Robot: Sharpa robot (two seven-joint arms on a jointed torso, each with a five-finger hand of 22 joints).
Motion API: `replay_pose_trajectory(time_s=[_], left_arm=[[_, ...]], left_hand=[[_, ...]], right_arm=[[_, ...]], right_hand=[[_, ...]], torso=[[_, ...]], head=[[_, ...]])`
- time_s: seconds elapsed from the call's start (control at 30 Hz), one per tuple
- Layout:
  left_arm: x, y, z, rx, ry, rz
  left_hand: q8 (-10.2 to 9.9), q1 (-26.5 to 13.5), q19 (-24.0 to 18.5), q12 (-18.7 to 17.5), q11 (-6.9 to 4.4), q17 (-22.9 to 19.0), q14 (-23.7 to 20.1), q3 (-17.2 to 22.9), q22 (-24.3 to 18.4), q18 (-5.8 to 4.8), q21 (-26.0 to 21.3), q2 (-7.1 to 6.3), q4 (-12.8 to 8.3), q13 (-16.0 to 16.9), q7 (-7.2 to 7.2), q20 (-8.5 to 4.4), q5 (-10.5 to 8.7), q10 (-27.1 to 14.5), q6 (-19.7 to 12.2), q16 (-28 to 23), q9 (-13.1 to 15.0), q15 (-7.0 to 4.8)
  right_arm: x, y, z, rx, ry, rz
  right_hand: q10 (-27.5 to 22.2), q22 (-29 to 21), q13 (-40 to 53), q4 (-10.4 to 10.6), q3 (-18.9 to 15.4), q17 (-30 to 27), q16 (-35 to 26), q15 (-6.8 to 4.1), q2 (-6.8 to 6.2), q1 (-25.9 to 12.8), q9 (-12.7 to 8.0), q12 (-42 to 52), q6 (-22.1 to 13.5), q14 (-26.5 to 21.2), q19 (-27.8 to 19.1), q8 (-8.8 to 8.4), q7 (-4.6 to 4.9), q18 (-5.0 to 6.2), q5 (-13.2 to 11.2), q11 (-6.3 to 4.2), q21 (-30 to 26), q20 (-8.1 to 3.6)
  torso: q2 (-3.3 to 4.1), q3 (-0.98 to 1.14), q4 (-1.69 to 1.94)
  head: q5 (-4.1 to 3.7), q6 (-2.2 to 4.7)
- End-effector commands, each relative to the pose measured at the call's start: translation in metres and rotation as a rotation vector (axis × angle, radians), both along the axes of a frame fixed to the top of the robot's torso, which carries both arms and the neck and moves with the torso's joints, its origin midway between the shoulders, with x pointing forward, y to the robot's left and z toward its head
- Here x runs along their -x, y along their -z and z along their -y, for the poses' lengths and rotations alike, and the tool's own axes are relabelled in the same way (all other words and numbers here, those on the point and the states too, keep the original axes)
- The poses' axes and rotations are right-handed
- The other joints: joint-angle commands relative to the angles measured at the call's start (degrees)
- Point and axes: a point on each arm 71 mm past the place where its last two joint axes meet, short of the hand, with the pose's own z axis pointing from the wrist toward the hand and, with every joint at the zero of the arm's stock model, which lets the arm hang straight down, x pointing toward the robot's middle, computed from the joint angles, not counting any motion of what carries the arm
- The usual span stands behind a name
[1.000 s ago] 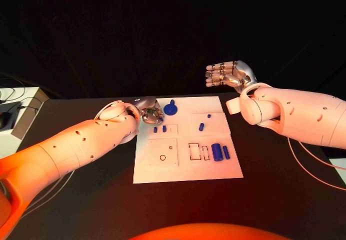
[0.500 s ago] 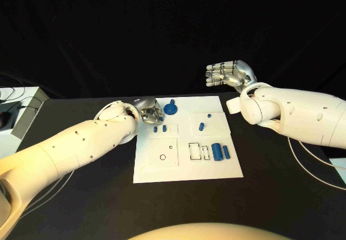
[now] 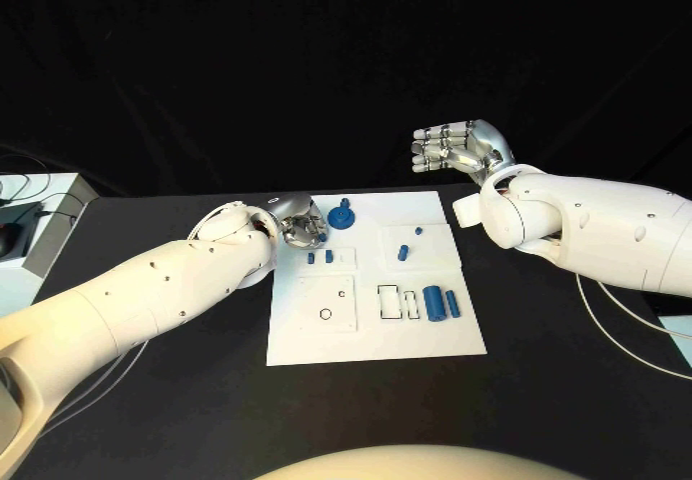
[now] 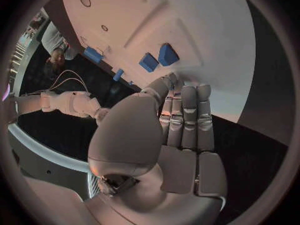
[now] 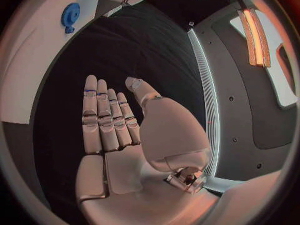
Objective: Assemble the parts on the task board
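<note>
The white task board (image 3: 375,330) lies mid-table. On it are a round blue toothed part (image 3: 340,216) at its far edge, two small blue pegs (image 3: 319,258), two small blue pieces (image 3: 408,245) and blue cylinders (image 3: 441,302) to the right. My left hand (image 3: 300,222) hovers at the board's far left corner, just left of the toothed part. Its fingers (image 4: 184,115) are curled and hold a small blue piece, with their tips near the two pegs (image 4: 158,58). My right hand (image 3: 459,148) is raised beyond the board's far right corner, flat and empty (image 5: 109,120). The toothed part (image 5: 70,15) lies far from it.
Outlined recesses (image 3: 327,300) and a rectangular slot (image 3: 391,302) mark the board's near half. A pale box with cables (image 3: 29,225) sits at the table's left edge. Thin cables trail on the table at the right (image 3: 620,330).
</note>
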Motion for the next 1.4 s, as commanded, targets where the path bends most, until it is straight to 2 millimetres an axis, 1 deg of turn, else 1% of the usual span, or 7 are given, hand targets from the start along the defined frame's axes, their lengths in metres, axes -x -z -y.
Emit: replay_pose_trajectory(time_s=[0.03, 0.13, 0.3, 1.1, 1.4], left_arm=[[0.0009, -0.0009, 0.0019, 0.013, 0.007, 0.006], [0.001, -0.0012, 0.0018, 0.012, 0.006, 0.01], [0.0011, -0.0014, 0.0014, 0.01, 0.005, 0.013], [0.0031, -0.0022, -0.0002, 0.004, 0.005, 0.015], [0.0022, -0.0024, -0.0033, 0.004, -0.008, 0.022]], left_hand=[[0.29, 0.17, 0.31, 0.31, 0.02, 0.09, 0.04, -0.49, 0.1, 0.05, -0.25, -0.59, -0.02, -0.02, 0.01, -0.1, -0.03, 0.48, -0.49, 0.31, -0.09, -0.56], [0.29, 0.28, 0.39, 0.46, -0.12, 0.27, 0.08, -0.53, 0.09, -0.02, -0.32, -0.63, -0.04, 0.06, -0.09, -0.19, -0.03, 0.72, -1.11, 0.41, -0.1, -0.65], [0.32, 0.48, 0.58, 0.89, -0.42, 0.81, 0.21, -0.69, 0.09, -0.14, -0.4, -0.62, -0.15, 0.27, -0.09, -0.39, -0.05, 1.13, -0.96, 0.86, -0.09, -0.9], [0.34, 0.72, 0.87, 2.14, -0.87, 2.34, 0.17, -0.81, 0.33, -0.52, -0.6, -0.35, -0.45, 0.92, 0.0, -0.85, 0.0, 1.38, -0.09, 1.18, -0.08, -1.19], [0.31, 0.68, 0.99, 2.34, -0.94, 2.58, 0.26, -0.74, 0.35, -0.55, -0.63, -0.36, -0.48, 1.08, -0.01, -0.91, 0.0, 1.37, -0.38, 1.17, -0.09, -1.25]], right_arm=[[0.0004, -0.0007, -0.0016, 0.001, -0.019, 0.009], [0.0004, -0.0007, -0.0015, 0.001, -0.019, 0.009], [0.0004, -0.0007, -0.0012, 0.001, -0.019, 0.009], [0.0005, -0.0004, -0.0002, 0.002, -0.017, 0.009], [0.0006, -0.0002, 0.0002, 0.002, -0.016, 0.009]], right_hand=[[0.13, 0.03, 0.08, -0.1, 0.3, -0.05, -0.05, 0.1, -0.49, -0.2, 0.07, 0.04, 0.15, -0.46, -0.23, -0.02, 0.0, 0.31, 0.28, 0.15, -0.24, -0.1], [0.13, 0.03, 0.08, -0.1, 0.3, -0.05, -0.05, 0.1, -0.49, -0.2, 0.07, 0.04, 0.15, -0.46, -0.23, -0.02, 0.0, 0.31, 0.28, 0.15, -0.24, -0.1], [0.13, 0.03, 0.08, -0.1, 0.3, -0.05, -0.05, 0.1, -0.49, -0.2, 0.07, 0.04, 0.15, -0.46, -0.23, -0.02, 0.0, 0.31, 0.28, 0.15, -0.24, -0.1], [0.13, 0.03, 0.08, -0.1, 0.3, -0.05, -0.05, 0.1, -0.49, -0.2, 0.07, 0.04, 0.15, -0.46, -0.23, -0.02, 0.0, 0.31, 0.28, 0.15, -0.24, -0.1], [0.13, 0.03, 0.08, -0.24, 0.47, -0.04, -0.03, 0.11, -0.46, -0.2, 0.06, 0.05, 0.12, -0.46, -0.25, -0.04, 0.01, 0.32, 0.25, 0.15, -0.23, -0.12]], torso=[[0.02, 0.0, 0.02], [0.01, -0.02, 0.02], [-0.01, -0.01, -0.01], [-0.02, -0.03, 0.05], [0.03, -0.03, -0.02]], head=[[-0.04, 0.01], [-0.03, 0.04], [0.0, 0.07], [-0.06, 0.09], [-0.04, 0.18]])
